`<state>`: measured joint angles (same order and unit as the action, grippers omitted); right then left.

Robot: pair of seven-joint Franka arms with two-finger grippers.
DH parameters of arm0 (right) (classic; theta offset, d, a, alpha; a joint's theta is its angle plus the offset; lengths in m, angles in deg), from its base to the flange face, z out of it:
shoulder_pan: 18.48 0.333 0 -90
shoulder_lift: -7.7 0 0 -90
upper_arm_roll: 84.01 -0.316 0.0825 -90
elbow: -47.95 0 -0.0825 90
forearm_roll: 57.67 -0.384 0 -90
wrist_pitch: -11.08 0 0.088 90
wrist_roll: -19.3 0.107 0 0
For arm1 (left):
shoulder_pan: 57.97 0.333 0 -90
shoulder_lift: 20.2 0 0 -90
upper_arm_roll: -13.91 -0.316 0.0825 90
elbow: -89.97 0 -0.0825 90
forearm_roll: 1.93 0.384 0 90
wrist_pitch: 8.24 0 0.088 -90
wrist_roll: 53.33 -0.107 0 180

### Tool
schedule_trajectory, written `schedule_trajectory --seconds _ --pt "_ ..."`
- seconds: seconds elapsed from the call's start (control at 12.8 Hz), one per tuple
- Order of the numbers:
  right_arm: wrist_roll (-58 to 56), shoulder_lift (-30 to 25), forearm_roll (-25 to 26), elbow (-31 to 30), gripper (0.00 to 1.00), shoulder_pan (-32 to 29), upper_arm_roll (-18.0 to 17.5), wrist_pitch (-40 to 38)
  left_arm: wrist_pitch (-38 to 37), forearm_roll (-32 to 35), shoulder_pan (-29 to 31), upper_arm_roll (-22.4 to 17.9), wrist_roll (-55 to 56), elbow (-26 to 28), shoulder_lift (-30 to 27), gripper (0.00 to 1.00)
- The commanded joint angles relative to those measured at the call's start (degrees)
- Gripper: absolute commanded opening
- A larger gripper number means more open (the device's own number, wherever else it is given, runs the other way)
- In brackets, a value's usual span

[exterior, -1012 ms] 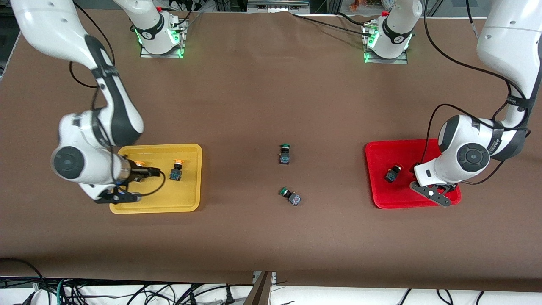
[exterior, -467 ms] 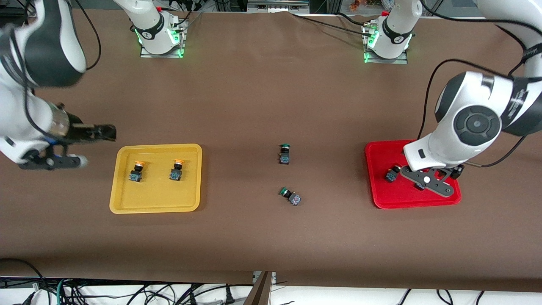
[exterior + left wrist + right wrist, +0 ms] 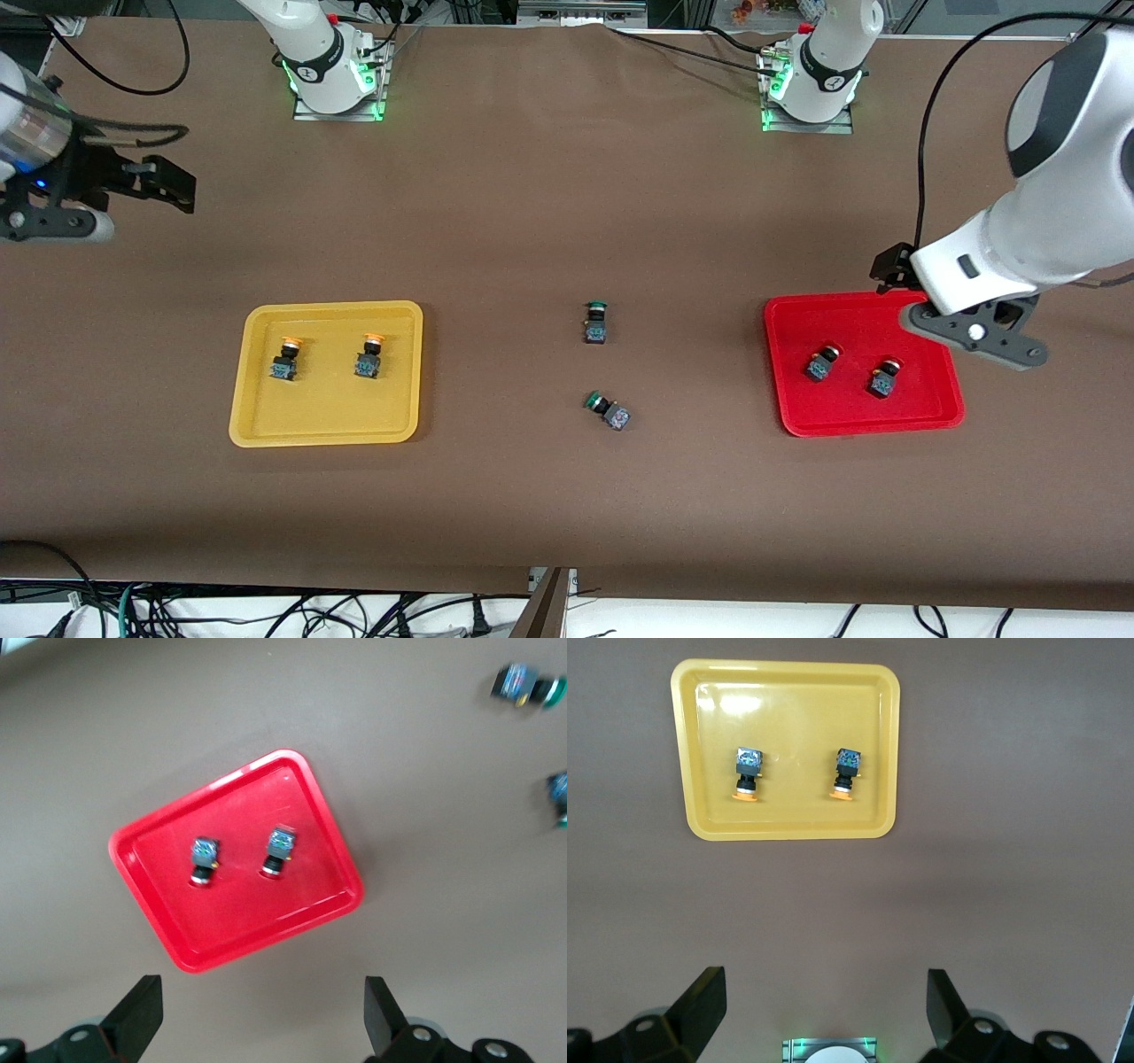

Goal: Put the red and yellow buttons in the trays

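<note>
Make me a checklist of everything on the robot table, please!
Surface: brown table.
Job's things: two yellow buttons lie in the yellow tray; two red buttons in the red tray.
Clutter: two green buttons on the table between the trays.
Grippers: left gripper open, over the red tray's edge; right gripper open, over bare table.
Cables: black cables on the arms.
Surroundings: more cables below the table's edge.

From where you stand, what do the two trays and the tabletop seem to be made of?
The yellow tray and the red tray look like glossy moulded plastic: both show bright glare patches and rounded rims. The tabletop looks covered in matte brown fabric or paper, without shine.
</note>
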<state>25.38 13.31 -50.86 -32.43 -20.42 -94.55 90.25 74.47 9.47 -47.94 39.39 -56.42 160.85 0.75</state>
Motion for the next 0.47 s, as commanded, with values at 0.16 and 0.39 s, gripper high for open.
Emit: schedule_trajectory --seconds 0.16,0.39 --pt "-1.6 -2.7 -5.9 -2.1 1.0 -0.7 3.6 -0.1 12.8 -11.5 -14.7 -25.1 3.3 24.3 -19.8 1.0" --pt "-1.5 -2.2 -5.9 -2.6 1.0 -0.6 3.9 -0.2 14.9 -10.8 -15.1 -25.2 3.3 27.7 -22.3 1.0"
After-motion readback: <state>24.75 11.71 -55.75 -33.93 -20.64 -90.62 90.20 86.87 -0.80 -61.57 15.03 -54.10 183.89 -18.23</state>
